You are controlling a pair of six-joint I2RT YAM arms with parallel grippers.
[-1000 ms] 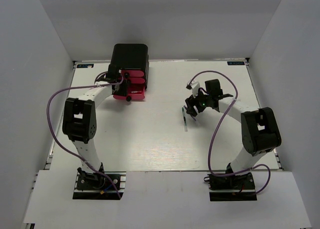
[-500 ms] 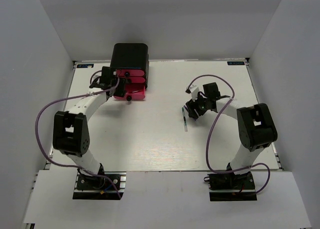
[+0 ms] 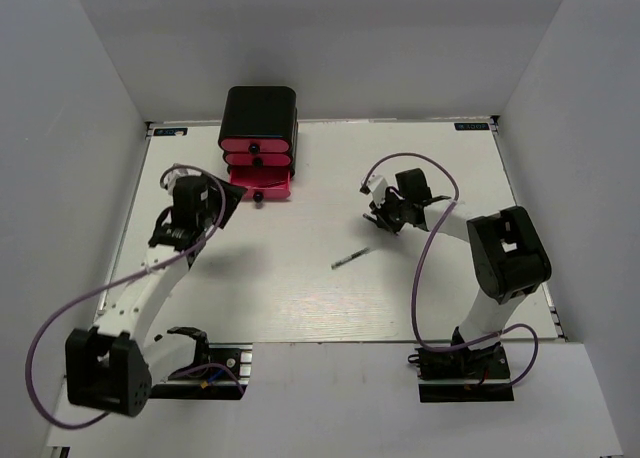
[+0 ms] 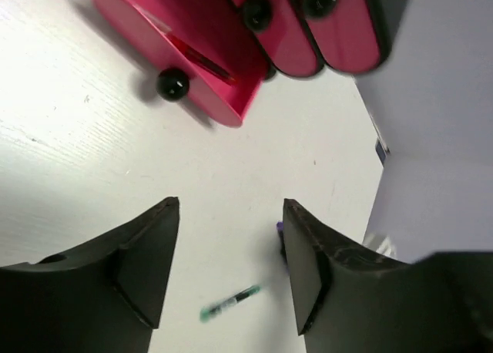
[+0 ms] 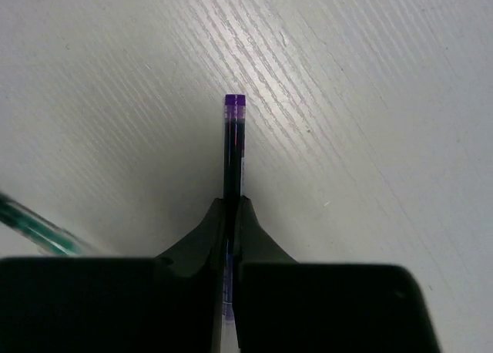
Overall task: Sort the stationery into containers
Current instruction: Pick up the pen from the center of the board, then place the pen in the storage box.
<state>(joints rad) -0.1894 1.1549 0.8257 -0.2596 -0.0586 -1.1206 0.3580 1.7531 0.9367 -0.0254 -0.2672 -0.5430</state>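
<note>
- Pink-fronted and black-cased, the cabinet point(image 3: 258, 113) stands at the far side of the table point(image 3: 300, 308). Its bottom drawer point(image 4: 192, 75) is pulled out, with one thin pen point(image 4: 202, 58) lying inside.
- Left gripper point(image 4: 231, 214) hovers just in front of that drawer, fingers spread wide and holding nothing. If both arms close on the drawer at once, they could likely collide.
- Right gripper point(image 5: 233, 210), well apart from the cabinet, has its fingers pinched tight on a purple-capped pen point(image 5: 233, 137).
- Most of that pen juts past the tips. So slim a shaft in so narrow a grip could swivel or slide out during the carry across, then miss the drawer.
- Whether its tip touches the table cannot be told.
- Green pen point(image 3: 349, 258) lies loose mid-table, near the right gripper. A low sweep could knock it away.
</note>
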